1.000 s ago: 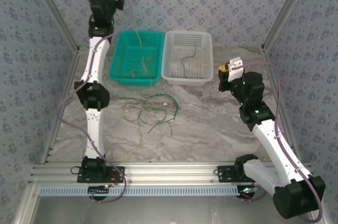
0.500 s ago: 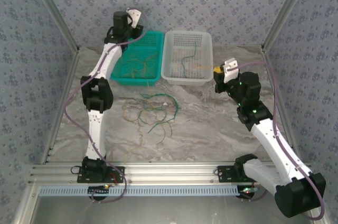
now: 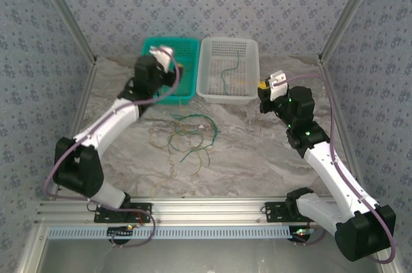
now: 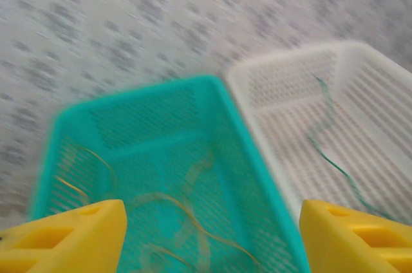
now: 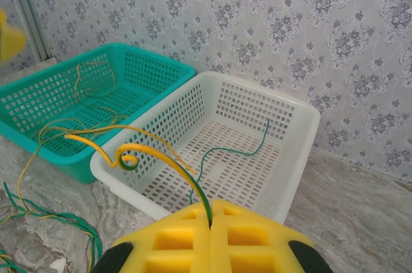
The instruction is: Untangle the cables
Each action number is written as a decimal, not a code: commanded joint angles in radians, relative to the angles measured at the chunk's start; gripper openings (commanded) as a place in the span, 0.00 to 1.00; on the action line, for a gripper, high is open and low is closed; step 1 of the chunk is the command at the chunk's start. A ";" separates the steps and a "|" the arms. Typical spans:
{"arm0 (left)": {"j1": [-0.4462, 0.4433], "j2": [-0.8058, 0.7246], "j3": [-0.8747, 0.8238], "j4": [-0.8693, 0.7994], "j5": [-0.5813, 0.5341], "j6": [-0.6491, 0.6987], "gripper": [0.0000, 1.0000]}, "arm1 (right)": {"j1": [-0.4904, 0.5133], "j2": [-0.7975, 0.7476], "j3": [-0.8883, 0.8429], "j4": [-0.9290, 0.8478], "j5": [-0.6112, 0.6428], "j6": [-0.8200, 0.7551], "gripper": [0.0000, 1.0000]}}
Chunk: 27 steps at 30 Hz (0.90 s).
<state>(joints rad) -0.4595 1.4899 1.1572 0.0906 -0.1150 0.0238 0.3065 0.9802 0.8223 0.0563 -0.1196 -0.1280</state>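
Before the perforated white basket [image 5: 180,118], the right gripper [image 5: 211,221] jaws pinch a curly yellow-tan cable [image 5: 161,154]; the left gripper [image 4: 212,241] jaws gape wide over the adjoining teal mesh basket [image 4: 141,118].

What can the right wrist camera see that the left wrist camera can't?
Right wrist's extra: shut yellow fingers pinching a curly yellow-tan wire, plus a green-and-yellow wire tangle on the marble table. Left wrist's extra: its own yellow fingers, wide apart. Shared: the teal plastic basket holding yellow-tan wires and the white plastic basket holding a green wire.
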 commanded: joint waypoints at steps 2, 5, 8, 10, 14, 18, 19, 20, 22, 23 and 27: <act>-0.107 -0.042 -0.140 -0.034 -0.174 -0.087 0.71 | 0.006 0.010 0.010 0.007 -0.006 -0.013 0.00; -0.107 -0.006 -0.168 -0.070 -0.184 -0.166 0.72 | 0.006 0.005 -0.009 0.021 -0.001 -0.009 0.00; -0.111 0.069 -0.176 -0.036 -0.156 -0.181 0.78 | 0.006 0.004 -0.021 0.033 -0.002 -0.001 0.00; -0.107 0.131 -0.168 0.003 -0.159 -0.175 0.79 | 0.007 0.003 -0.022 0.035 -0.004 0.005 0.00; -0.086 0.251 -0.122 0.032 -0.162 -0.189 0.80 | 0.007 -0.006 -0.029 0.037 -0.001 0.011 0.00; -0.088 0.300 -0.126 0.075 -0.153 -0.188 0.80 | 0.009 -0.026 -0.032 0.025 0.001 0.005 0.00; -0.086 0.315 -0.137 0.099 -0.154 -0.186 0.79 | 0.008 -0.030 -0.037 0.026 0.000 0.003 0.00; -0.084 0.332 -0.136 0.102 -0.155 -0.187 0.79 | 0.009 -0.033 -0.040 0.029 0.000 0.002 0.00; -0.084 0.344 -0.127 0.089 -0.160 -0.182 0.77 | 0.008 -0.034 -0.039 0.027 -0.001 -0.002 0.00; -0.089 0.336 -0.132 0.093 -0.167 -0.179 0.77 | 0.009 -0.033 -0.036 0.023 -0.003 -0.003 0.00; -0.101 0.266 -0.133 0.082 -0.190 -0.165 0.78 | 0.009 -0.034 -0.028 0.013 -0.004 -0.012 0.00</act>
<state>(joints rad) -0.5594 1.7657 1.0447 0.2432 -0.2852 -0.1307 0.3084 0.9607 0.7933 0.0673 -0.1196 -0.1280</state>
